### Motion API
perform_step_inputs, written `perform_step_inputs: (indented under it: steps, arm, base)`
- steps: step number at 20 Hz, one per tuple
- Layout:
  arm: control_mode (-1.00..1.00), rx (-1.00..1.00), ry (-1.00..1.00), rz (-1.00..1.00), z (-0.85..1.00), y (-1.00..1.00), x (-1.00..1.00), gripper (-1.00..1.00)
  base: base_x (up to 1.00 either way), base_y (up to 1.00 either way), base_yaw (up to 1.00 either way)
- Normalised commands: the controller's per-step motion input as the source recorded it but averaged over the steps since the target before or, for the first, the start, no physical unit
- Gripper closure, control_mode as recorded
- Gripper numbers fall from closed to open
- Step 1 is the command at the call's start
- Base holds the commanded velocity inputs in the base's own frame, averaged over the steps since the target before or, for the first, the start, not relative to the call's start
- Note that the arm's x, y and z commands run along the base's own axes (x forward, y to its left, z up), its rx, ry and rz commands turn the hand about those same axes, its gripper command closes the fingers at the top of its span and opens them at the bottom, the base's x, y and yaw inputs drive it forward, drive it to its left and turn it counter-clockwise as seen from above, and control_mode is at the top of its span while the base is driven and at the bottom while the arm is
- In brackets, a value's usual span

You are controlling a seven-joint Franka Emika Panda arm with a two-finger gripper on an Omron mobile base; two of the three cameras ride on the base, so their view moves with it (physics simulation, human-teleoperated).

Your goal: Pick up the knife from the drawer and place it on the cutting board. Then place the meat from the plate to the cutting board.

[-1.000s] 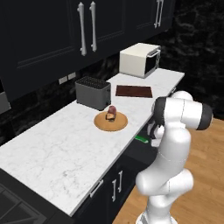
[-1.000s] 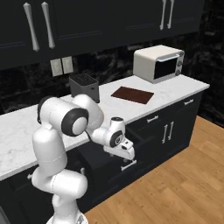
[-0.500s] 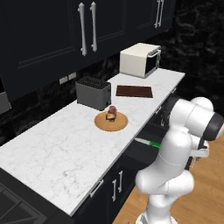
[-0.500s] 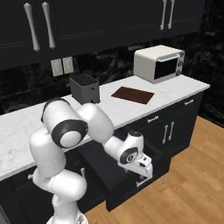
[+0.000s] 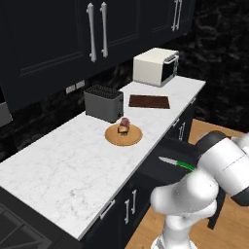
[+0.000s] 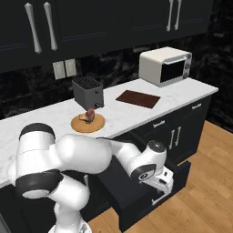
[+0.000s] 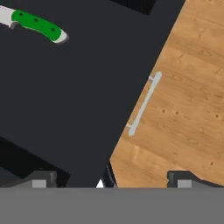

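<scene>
Jaws wide apart above drawer [image 7: 65,96], knife [image 7: 37,24] well aside.

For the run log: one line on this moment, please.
drawer: open | knife: inside drawer | gripper: open, empty | meat: on plate

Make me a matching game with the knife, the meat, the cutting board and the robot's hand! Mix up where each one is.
Things:
1. knife
2. meat
3. cutting board
4. hand

Places:
A. on the round plate
B. over the front edge of the drawer, open
C. on the counter near the microwave
D. inside the open drawer

Pairs: 1-D, 2-A, 3-C, 4-B
</scene>
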Motion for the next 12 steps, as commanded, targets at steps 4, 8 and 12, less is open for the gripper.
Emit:
perform_step_inputs:
  steps: [4, 8, 12]
  arm:
    - [-1.00, -0.10, -0.09, 0.14, 0.85, 0.65, 0.11, -1.00]
    - [-1.00, -0.06, -0.02, 0.30, 0.47, 0.53, 0.48, -1.00]
    - [-1.00, 0.00, 0.00, 0.38, 0.04, 0.36, 0.65, -1.00]
  base:
    - [0.00, 0.00, 0.00]
    - [0.00, 0.00, 0.00]
    - [0.00, 0.00, 0.00]
